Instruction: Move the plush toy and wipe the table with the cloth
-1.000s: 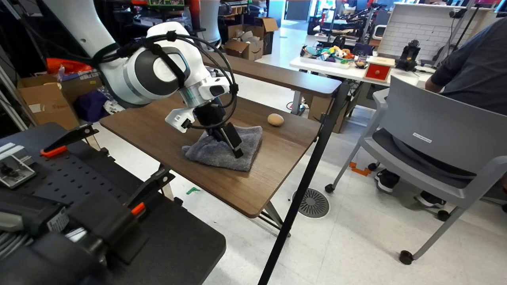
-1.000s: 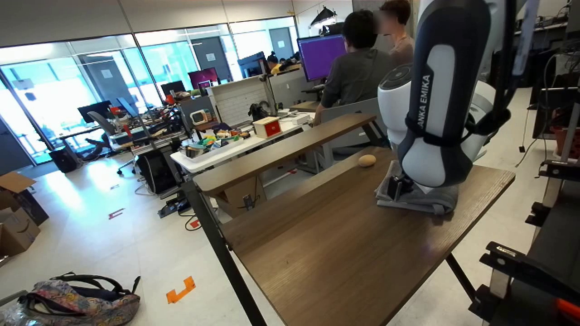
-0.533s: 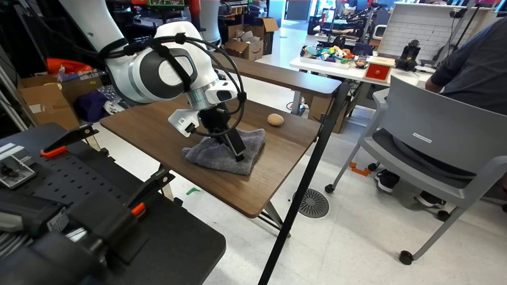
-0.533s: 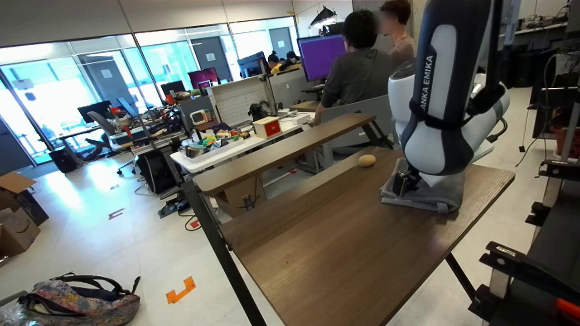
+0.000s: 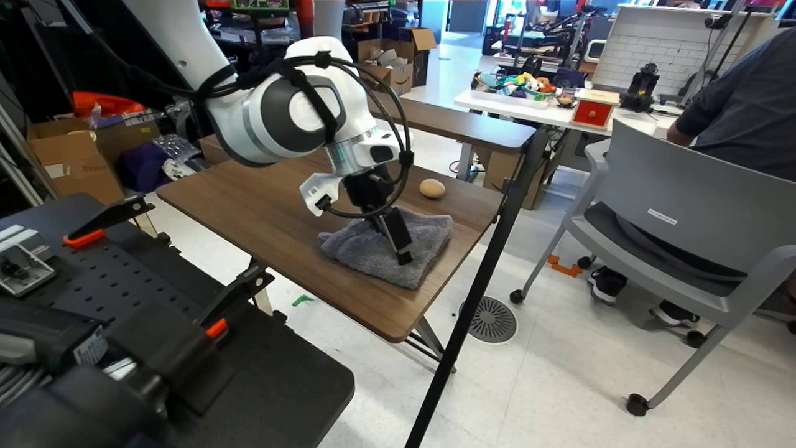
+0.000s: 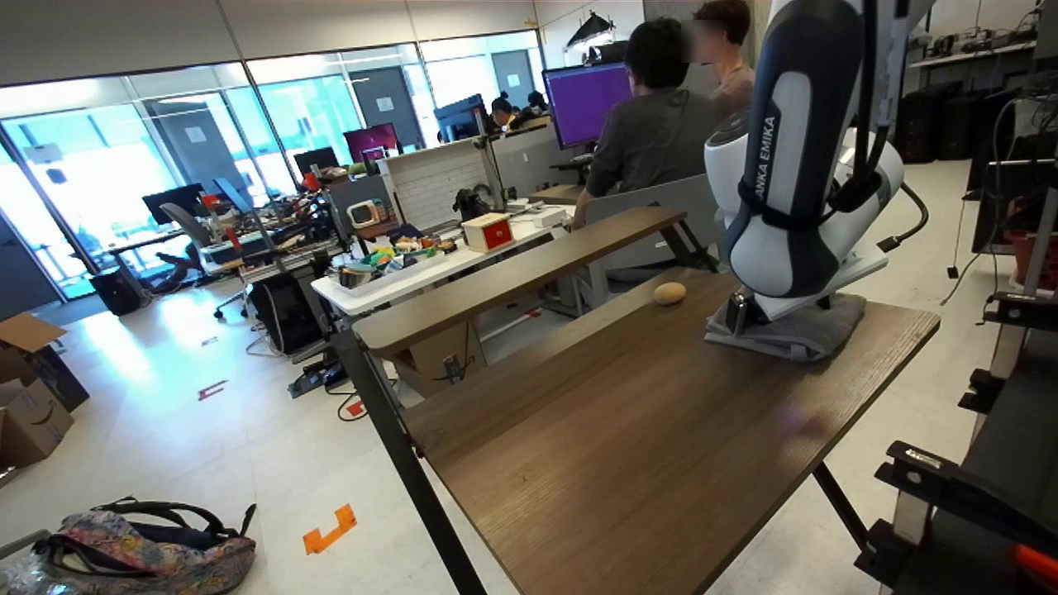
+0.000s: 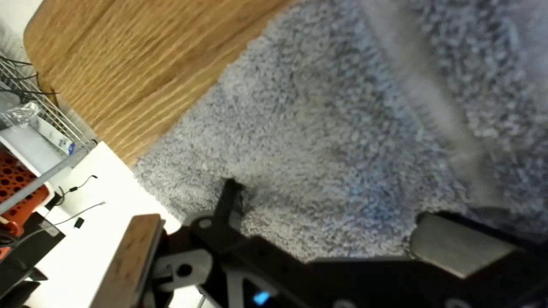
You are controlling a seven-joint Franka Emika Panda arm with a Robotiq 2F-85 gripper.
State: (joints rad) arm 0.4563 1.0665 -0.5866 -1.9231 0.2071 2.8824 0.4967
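Note:
The grey cloth (image 5: 429,239) lies folded and rumpled near one end of the brown table (image 5: 267,202). Pressed down onto it from above is my gripper (image 5: 401,254), tilted. In the wrist view the gripper (image 7: 329,201) has its fingers wide apart, fingertips against the pile, with cloth (image 7: 299,128) spread flat beneath and between them; no fold is pinched. The plush toy (image 5: 432,188), a small tan egg-shaped lump, rests on the table beside the cloth, apart from it, in both exterior views. In an exterior view the arm partly covers the cloth (image 6: 802,339).
A raised brown shelf (image 6: 529,281) runs along the table's long side, past the plush toy. A black metal leg (image 5: 479,298) slants at the table's end. A black workbench (image 5: 267,373) with clamps stands alongside. A grey chair (image 5: 690,205) with a seated person is near.
My open gripper has slid across the table toward its end, dragging the cloth along under the fingertips. The plush toy stays where it was.

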